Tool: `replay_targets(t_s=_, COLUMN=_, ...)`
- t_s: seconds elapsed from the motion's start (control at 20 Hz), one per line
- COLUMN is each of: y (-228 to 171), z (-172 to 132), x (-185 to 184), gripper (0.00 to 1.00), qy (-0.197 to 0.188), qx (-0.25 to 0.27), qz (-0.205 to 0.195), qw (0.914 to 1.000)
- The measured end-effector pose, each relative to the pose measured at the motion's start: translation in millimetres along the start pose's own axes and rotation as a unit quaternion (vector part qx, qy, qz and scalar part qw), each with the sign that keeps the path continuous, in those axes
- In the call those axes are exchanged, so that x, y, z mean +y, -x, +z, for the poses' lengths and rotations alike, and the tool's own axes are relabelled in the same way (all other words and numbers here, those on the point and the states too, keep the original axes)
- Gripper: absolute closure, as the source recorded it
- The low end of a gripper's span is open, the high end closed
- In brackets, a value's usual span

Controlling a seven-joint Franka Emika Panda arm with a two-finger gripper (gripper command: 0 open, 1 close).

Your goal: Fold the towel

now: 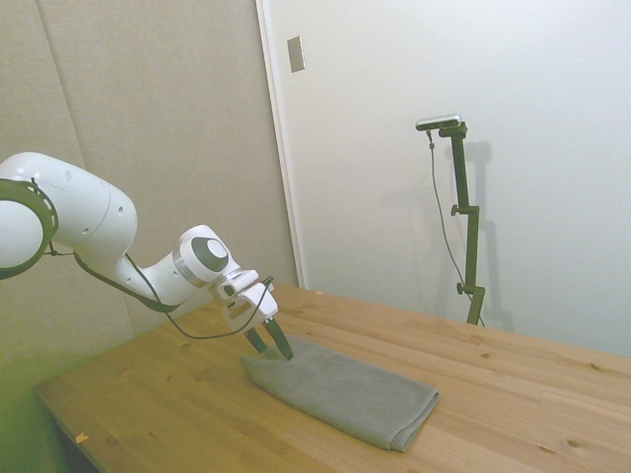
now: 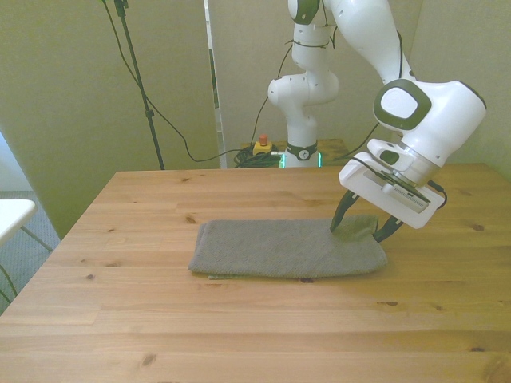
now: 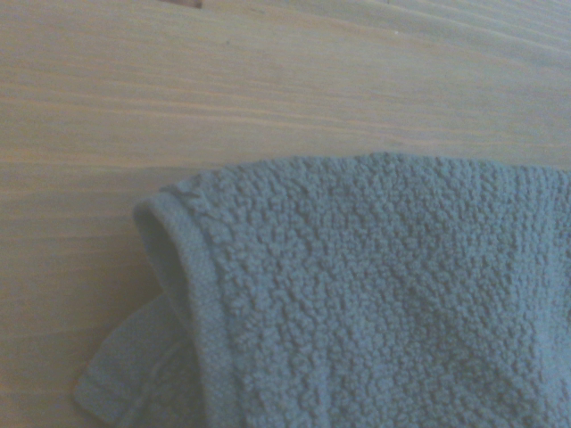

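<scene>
Over towel (image 2: 287, 249) end: tool (image 2: 366, 227), fingers spread, table (image 2: 239, 335).

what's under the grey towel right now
The plain grey cloth towel lies flat on the wooden table. The wrist view shows its own lower layers peeking out beneath the top one. Anything else beneath is covered.

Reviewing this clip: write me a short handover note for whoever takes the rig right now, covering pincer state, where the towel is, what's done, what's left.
Pincer: open, fingers spread over the towel's end at the front view's right, low at the cloth; nothing held.
Towel: grey, lying flat on the wooden table as a long strip, already layered; the wrist view shows a hemmed corner with another layer beneath.
Done: pincer placed at the towel's end.
Left: close on that end, carry it over to the other end, release.
</scene>
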State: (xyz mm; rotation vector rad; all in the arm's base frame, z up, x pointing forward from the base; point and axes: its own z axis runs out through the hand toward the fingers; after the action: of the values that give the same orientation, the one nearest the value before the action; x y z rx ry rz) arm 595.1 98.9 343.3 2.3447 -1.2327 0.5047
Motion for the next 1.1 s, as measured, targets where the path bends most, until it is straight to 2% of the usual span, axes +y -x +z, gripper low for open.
replay_targets(t_s=1.1, y=11, z=1, x=13, gripper=1.0, qy=-0.009, qx=-0.004, qz=-0.008, qw=0.9999)
